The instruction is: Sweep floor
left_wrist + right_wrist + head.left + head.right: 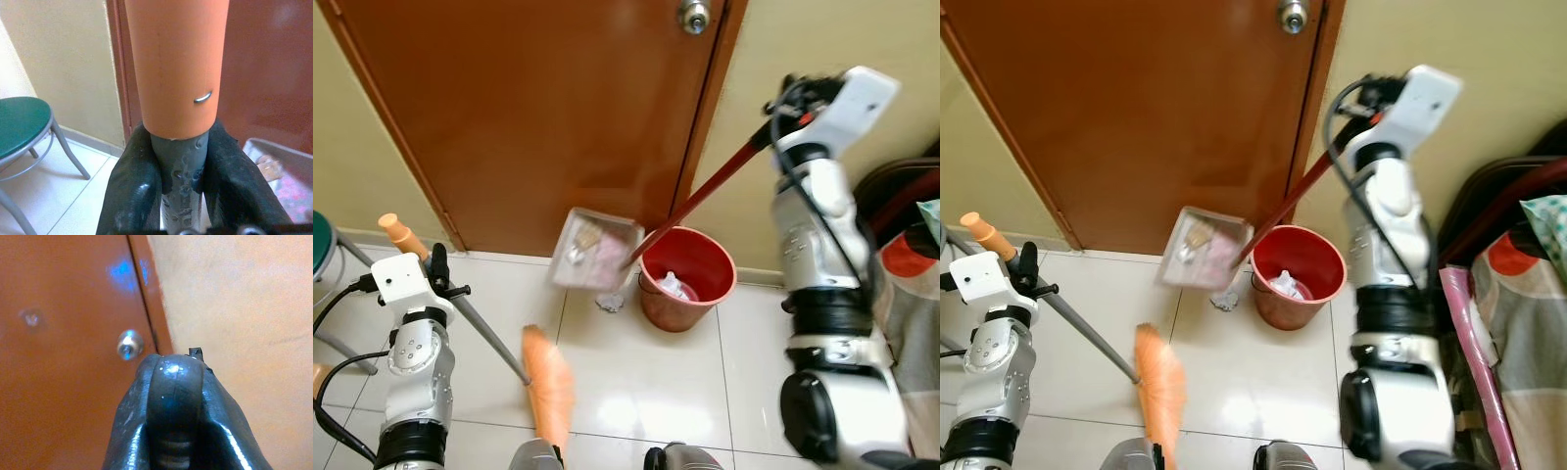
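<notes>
Here the brown door stands shut ahead of me, with the red bucket on the tiled floor beside it. My right gripper is clamped on the dustpan handle, tilting the littered pan just beside the bucket. My left gripper is clamped on the broom, its orange bristles resting on the floor.

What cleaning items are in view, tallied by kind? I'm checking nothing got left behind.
Brooms: 1, the orange broom, gripped by the left gripper.
Dustpans: 1, the grey dustpan, raised by the right gripper beside the bucket.
Buckets: 1, the red bucket.
Total: 3.
</notes>
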`<state>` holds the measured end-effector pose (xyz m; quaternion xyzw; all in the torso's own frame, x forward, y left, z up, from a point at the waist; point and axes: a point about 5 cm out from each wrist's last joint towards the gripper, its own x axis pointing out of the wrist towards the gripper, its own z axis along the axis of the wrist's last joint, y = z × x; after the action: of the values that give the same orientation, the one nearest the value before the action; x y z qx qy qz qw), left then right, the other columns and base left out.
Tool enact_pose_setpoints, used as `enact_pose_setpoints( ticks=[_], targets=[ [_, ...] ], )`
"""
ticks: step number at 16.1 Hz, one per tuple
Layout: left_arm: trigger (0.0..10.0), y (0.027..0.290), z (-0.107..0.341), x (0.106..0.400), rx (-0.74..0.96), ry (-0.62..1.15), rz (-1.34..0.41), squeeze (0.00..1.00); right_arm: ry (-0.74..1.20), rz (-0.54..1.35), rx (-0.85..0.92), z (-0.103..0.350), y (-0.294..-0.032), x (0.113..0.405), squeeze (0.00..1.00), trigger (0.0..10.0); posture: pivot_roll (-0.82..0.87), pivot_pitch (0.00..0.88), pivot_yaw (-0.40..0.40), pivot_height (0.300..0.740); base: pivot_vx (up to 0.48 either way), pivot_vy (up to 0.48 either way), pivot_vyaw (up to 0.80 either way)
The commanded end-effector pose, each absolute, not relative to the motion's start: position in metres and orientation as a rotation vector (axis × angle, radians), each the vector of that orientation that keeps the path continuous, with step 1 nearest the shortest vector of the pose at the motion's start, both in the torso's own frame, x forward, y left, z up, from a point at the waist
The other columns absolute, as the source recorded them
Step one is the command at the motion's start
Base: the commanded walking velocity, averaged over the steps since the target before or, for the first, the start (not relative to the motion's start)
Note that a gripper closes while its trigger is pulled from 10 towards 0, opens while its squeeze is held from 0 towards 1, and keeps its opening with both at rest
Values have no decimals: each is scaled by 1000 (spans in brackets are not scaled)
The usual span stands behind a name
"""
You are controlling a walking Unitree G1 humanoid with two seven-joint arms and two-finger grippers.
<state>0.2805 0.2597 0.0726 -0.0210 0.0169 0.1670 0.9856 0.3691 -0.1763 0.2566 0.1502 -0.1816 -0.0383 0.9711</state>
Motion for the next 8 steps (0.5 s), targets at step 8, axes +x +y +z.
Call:
enact_pose_setpoints(
  ticks=[8],
  targets=[
    [10000, 257, 57, 279, 1, 114, 312, 0, -608, -150, 51, 327, -238, 350, 0, 10000, -18, 32, -22, 740, 0, 0, 0]
  ],
)
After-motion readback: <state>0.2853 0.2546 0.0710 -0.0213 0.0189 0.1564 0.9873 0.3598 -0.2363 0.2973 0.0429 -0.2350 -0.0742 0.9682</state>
